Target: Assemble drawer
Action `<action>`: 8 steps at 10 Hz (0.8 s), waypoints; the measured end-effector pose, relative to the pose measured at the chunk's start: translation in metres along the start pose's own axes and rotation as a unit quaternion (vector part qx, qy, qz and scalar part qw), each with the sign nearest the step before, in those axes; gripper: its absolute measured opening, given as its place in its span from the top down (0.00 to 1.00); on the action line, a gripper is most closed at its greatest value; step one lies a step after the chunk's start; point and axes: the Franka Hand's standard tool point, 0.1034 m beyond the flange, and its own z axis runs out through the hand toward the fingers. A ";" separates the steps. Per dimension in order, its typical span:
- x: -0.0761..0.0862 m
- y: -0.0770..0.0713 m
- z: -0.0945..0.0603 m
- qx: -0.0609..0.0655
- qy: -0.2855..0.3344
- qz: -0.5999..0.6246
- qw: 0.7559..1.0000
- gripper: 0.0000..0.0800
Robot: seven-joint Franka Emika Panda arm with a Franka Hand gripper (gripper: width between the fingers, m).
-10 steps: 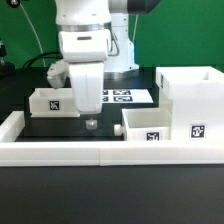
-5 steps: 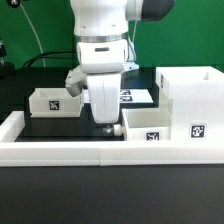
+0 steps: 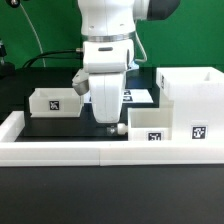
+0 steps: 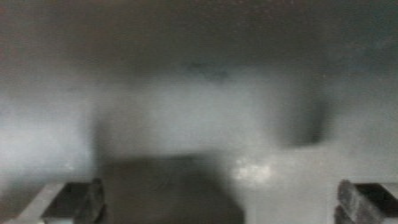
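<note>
The drawer's tall white case [image 3: 188, 98] stands at the exterior view's right, a tag on its front. One small tray [image 3: 151, 124] sits against the case's left side, with its knob [image 3: 120, 128] pointing left. The other tray [image 3: 54, 100] sits at the left. My gripper [image 3: 107, 124] hangs low over the black table, just left of the knob, and holds nothing. The wrist view is blurred. It shows only my dark fingertips [image 4: 71, 200] far apart at the picture's edges and a pale blob [image 4: 249, 172] between them.
A low white border wall [image 3: 60, 150] runs along the front and up the left side. The marker board [image 3: 135, 96] lies flat behind my arm. Black table [image 3: 55, 125] lies between the left tray and my gripper.
My arm has moved toward the exterior view's right, from the middle of the table to just beside the knob of the right tray. The parts have not moved, except the right tray, which has shifted a little toward the case.
</note>
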 end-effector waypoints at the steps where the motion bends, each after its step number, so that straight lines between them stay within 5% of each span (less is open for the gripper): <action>1: 0.000 0.001 0.000 0.001 -0.001 0.003 1.000 0.19; 3: -0.001 0.005 0.000 -0.012 -0.002 0.020 1.000 0.19; 8: -0.004 0.006 0.001 -0.012 -0.006 -0.032 0.999 0.19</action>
